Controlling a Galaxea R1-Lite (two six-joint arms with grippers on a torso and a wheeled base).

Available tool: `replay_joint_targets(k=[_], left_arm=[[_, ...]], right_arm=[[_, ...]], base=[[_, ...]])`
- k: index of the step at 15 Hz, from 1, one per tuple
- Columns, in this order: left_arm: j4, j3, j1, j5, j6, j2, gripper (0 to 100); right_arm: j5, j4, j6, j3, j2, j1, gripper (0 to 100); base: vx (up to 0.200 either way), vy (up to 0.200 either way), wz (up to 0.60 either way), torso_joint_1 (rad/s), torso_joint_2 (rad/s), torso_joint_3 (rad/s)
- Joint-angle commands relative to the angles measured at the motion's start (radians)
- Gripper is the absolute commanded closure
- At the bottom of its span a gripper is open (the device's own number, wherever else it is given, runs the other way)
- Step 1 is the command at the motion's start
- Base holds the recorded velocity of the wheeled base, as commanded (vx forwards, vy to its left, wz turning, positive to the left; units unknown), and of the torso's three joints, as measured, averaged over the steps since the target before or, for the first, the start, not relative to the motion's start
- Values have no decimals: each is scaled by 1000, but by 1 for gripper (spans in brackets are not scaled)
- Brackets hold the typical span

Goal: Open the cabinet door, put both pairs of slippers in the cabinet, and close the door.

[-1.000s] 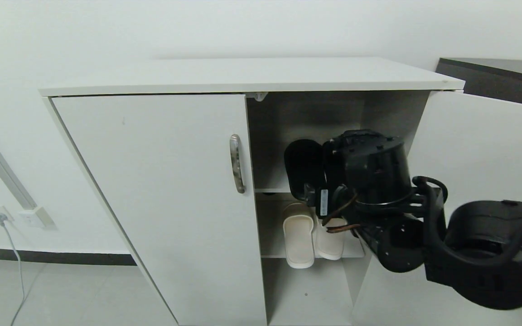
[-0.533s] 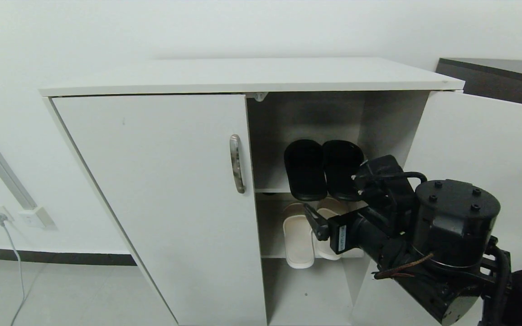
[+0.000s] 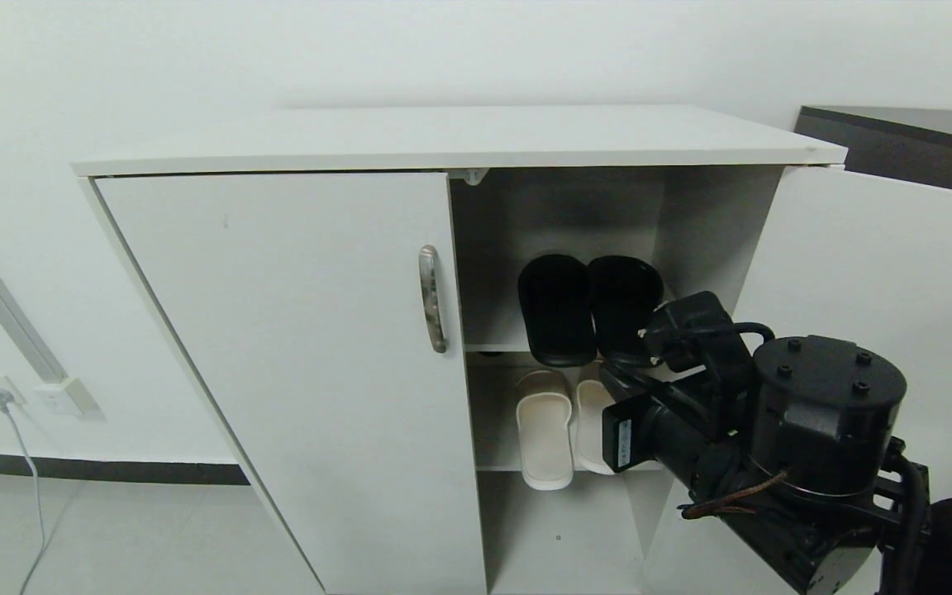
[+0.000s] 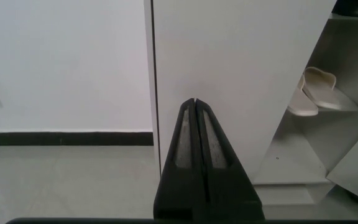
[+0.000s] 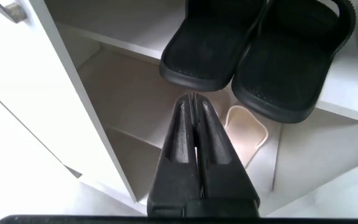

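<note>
Black slippers (image 3: 587,310) sit on the upper shelf of the cabinet (image 3: 459,136), white slippers (image 3: 544,430) just below; the right gripper (image 5: 194,106), near them, and the left gripper (image 4: 194,106) are both clenched empty, and the open right door (image 3: 881,264), a stiff, light panel, seems best pushed near its free edge.

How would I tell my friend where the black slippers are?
Find the white cabinet with its right door swung open. Inside, on the upper shelf, the black slippers sit side by side. The cream slippers on the shelf below are pale; these are black.
</note>
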Motion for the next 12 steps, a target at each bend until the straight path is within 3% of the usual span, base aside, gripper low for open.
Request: replay_joint_targets(k=[1,5,12], left_arm=[[0,0,0,-1,0,2,100],[0,0,0,-1,0,0,100],[0,0,0,-1,0,0,100]], right_arm=[[0,0,1,0,21,0,100],[0,0,2,3,24,0,100],[0,0,2,6,24,0,100]], base=[[0,0,0,0,0,0],[0,0,0,0,0,0],[-200,0,0,2,2,4]])
